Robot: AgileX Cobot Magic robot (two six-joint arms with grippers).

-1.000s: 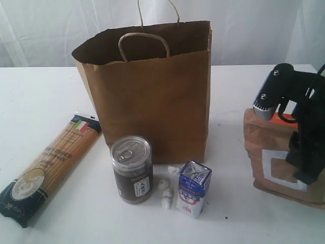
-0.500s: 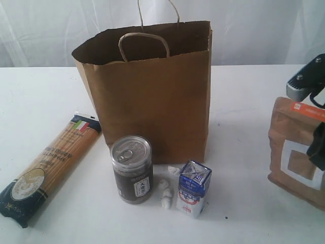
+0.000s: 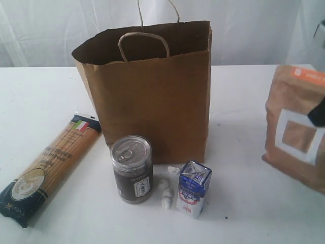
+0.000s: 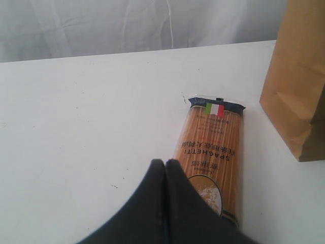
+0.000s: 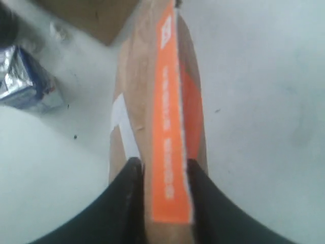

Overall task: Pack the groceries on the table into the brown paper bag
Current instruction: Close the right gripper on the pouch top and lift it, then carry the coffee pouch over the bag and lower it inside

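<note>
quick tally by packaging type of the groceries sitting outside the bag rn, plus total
packets: 1 (long spaghetti packet)
cans: 1 (dark can)
cartons: 1 (blue-white mini carton)
pouches: 1 (brown pouch with orange label)
total: 4
not counted: small white lumps between the can and the carton, too small to identify

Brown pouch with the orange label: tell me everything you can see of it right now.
The brown pouch looks like kraft paper, with an orange strip across its top and a white-framed square window on its face. In the exterior view it hangs slightly tilted, right of the paper bag and apart from it, apparently clear of the table. The right hand pinches its top edge, one black finger on each side.
</note>
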